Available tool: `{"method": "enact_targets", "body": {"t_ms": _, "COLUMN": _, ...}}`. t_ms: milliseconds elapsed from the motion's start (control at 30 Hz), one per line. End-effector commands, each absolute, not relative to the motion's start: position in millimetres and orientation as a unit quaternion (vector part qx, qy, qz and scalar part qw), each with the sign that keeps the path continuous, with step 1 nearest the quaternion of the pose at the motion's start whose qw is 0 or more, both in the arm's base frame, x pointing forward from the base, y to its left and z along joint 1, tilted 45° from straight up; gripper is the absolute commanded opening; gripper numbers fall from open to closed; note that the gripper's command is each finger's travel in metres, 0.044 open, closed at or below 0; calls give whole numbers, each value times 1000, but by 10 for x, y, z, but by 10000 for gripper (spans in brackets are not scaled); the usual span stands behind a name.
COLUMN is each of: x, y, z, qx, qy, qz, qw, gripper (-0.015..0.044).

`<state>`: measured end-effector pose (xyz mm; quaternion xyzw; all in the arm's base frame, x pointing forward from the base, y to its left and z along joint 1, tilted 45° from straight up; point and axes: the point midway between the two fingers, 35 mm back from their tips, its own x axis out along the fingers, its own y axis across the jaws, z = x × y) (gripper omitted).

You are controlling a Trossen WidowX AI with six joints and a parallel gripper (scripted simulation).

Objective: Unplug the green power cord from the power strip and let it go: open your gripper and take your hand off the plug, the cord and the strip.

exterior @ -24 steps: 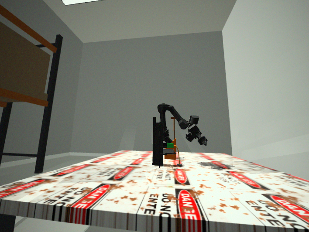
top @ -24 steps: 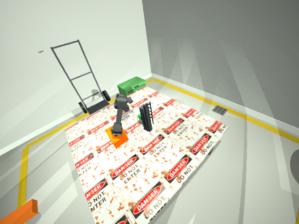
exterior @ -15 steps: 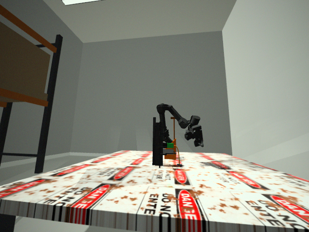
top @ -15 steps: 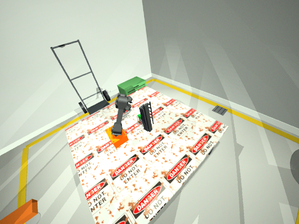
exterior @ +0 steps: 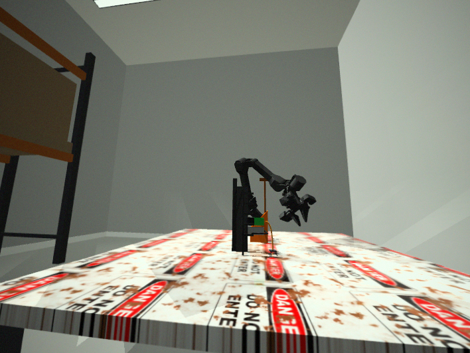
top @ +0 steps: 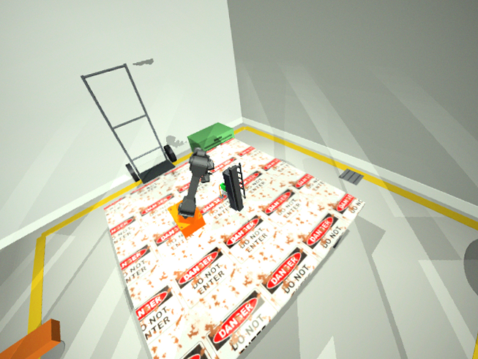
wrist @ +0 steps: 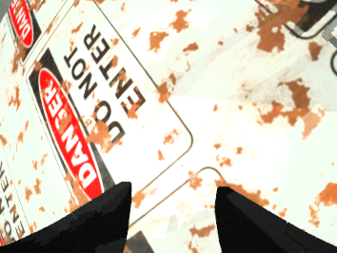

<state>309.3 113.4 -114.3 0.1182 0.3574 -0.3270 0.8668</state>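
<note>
The black power strip [top: 233, 190] [exterior: 239, 219] stands upright on the table. The green plug [top: 222, 187] [exterior: 259, 221] is at its side facing the arm, with a short black piece between the green body and the strip in the exterior view. A thin orange cord [exterior: 271, 237] curves down beside the plug to the table. My gripper [exterior: 303, 223] [wrist: 173, 195] is partly open and empty, tilted down. It is in the air, well to the right of the plug and a little above its height in the exterior view. Neither plug nor strip shows in the wrist view.
An orange plate [top: 194, 226] lies at the arm's base, and a thin orange post [exterior: 264, 197] rises behind the plug. A grey block [exterior: 255, 229] sits just below the plug. A black ladder-like rack [top: 242, 181] stands against the strip's far side. A green box [top: 211, 136] is beyond the table.
</note>
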Motion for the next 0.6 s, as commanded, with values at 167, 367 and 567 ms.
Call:
{"method": "enact_targets", "body": {"t_ms": 167, "x": 3063, "y": 779, "z": -690, "qx": -369, "qy": 605, "qz": -113, "qw": 696, "gripper": 160}}
{"method": "enact_targets", "body": {"t_ms": 367, "x": 3000, "y": 657, "z": -522, "qx": -466, "qy": 652, "qz": -24, "qw": 598, "gripper": 160}}
{"method": "enact_targets", "body": {"t_ms": 567, "x": 2928, "y": 539, "z": -335, "qx": -538, "qy": 683, "qz": 77, "qw": 488, "gripper": 160}}
